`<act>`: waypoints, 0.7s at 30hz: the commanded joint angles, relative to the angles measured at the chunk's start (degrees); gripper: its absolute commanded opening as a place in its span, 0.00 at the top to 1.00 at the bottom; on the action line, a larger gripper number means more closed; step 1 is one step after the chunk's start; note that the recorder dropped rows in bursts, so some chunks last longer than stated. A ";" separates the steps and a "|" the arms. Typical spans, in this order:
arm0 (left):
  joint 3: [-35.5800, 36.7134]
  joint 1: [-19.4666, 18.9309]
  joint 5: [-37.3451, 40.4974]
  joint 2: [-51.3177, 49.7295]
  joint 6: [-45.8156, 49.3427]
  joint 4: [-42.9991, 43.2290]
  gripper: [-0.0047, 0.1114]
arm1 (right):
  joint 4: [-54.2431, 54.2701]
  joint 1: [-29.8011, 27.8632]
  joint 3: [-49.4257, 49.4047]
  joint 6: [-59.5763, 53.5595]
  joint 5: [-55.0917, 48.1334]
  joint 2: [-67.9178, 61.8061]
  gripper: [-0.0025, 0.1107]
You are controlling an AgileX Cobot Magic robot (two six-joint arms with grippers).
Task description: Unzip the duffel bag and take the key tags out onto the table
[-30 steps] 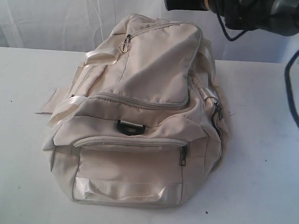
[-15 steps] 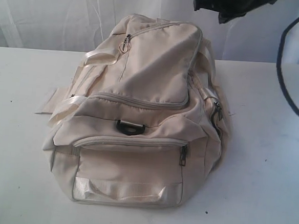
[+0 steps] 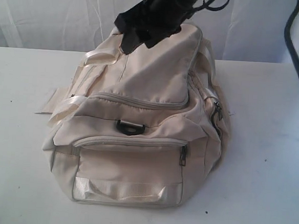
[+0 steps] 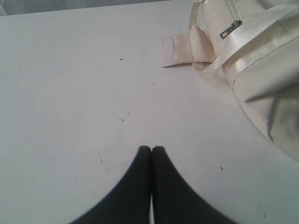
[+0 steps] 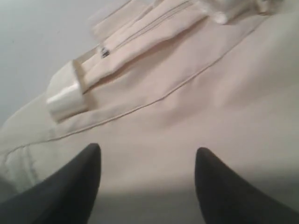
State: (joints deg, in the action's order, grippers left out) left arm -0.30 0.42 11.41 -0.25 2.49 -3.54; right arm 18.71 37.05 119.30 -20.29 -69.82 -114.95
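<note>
The cream duffel bag (image 3: 149, 122) lies on the white worktop (image 3: 262, 191), its visible outer pocket zips closed. The right gripper (image 5: 148, 148) hangs over the bag's far end, above the top panel; its fingers are spread wide with nothing between them, only bag fabric showing below. The left gripper (image 4: 151, 148) is over bare worktop beside the bag, on the side carrying a pale webbing handle (image 4: 261, 49) and a dark zip pull (image 4: 231, 28); its fingers are pressed together, gripping nothing.
</note>
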 commanded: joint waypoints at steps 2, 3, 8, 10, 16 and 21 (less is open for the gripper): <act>0.30 0.29 0.17 0.25 0.10 -0.67 0.95 | -1.20 4.42 -8.01 -8.14 -0.14 3.16 0.37; 0.30 0.29 0.17 0.25 0.10 -0.67 0.95 | -1.20 4.86 -8.76 -8.58 -0.14 3.16 0.35; 0.30 0.29 0.17 0.25 0.10 -0.67 0.95 | -1.20 8.22 -12.37 -13.78 -0.14 3.16 0.33; 0.30 0.29 0.17 0.25 0.10 -0.67 0.95 | -1.33 9.78 -12.68 -15.32 -0.14 3.16 0.33; 0.30 0.29 0.17 0.25 0.10 -0.67 0.95 | -8.92 14.35 -12.72 -15.24 -0.14 3.02 0.34; 0.30 0.29 0.17 0.25 0.10 -0.67 0.95 | -14.04 16.05 -12.72 -12.38 -0.14 1.81 0.66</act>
State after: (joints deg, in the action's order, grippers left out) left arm -0.30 0.42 11.41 -0.25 2.49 -3.54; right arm 5.90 52.17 106.71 -33.85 -69.84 -112.54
